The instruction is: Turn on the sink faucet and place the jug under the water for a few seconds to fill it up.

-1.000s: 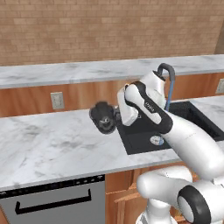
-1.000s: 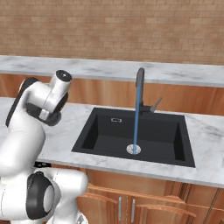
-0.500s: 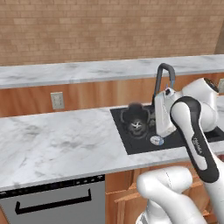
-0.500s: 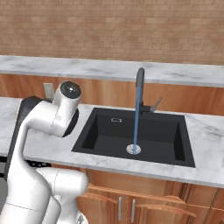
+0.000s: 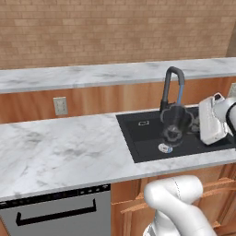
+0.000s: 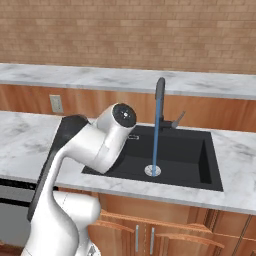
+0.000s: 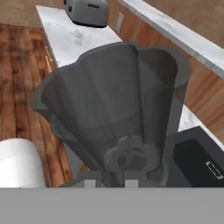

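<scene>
Holding jug (image 5: 174,125) in clenched end effector (image 7: 118,177), over sink (image 5: 138,140) beside water (image 6: 155,135). Risk: jug is upright but off to the side, so stream could miss its mouth.

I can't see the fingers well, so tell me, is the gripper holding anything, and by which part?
Yes: the gripper holds the dark charcoal cylindrical jug above the black sink. It grips the jug by the handle.

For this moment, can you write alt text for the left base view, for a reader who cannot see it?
The gripper holds the dark jug over the black sink, just beside the water running down from the faucet spout. A white marble counter surrounds the sink, with a brick wall behind.
</scene>
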You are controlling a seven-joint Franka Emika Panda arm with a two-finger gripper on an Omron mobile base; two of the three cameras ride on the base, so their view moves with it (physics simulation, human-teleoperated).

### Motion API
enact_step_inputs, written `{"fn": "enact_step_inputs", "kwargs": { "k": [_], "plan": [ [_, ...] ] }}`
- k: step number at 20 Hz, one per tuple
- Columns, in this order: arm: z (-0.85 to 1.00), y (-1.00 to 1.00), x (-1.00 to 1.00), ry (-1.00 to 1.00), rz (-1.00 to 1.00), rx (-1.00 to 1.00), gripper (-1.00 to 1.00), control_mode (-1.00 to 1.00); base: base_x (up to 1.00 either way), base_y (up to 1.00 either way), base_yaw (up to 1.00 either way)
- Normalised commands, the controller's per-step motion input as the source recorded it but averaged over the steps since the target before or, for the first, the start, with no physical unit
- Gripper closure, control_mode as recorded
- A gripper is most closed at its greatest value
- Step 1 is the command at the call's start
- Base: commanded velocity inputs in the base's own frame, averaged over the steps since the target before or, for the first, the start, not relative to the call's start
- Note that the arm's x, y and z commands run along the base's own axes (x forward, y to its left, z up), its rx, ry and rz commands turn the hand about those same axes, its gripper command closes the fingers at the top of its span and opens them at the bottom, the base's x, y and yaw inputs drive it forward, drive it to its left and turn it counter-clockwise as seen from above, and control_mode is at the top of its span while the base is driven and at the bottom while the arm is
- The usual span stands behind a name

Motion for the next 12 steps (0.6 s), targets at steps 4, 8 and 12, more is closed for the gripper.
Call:
{"fn": "enact_step_inputs", "kwargs": {
  "k": [4, 8, 12],
  "plan": [
    [0.45, -1.00, 0.18, 0.38, -0.02, 0.29, 1.00, -1.00, 0.00, 0.00, 0.00],
    [0.21, -1.00, 0.31, 0.44, 0.00, 0.33, 1.00, -1.00, 0.00, 0.00, 0.00],
    [0.08, -1.00, 0.46, 0.43, 0.09, 0.31, 1.00, -1.00, 0.00, 0.00, 0.00]
  ]
}}
